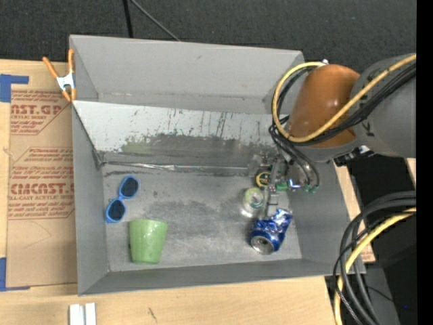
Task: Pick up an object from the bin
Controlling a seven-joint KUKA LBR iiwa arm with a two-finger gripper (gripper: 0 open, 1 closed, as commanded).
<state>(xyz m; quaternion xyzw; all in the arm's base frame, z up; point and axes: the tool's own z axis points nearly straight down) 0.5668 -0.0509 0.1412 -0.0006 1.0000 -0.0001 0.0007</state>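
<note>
My gripper (276,179) hangs low over the bin's right side, under the orange wrist cover. Directly below it lies a small pale, see-through round thing (254,198). A crushed blue drink can (269,231) lies just in front of that, near the bin's front right corner. The gripper is above both, closest to the pale round thing; whether it touches either is unclear.
A pair of blue sunglasses (121,198) lies at the bin's left side. A light green cup (147,240) sits at the front left. The arm and its cables reach in from the right, over the bin's right wall.
</note>
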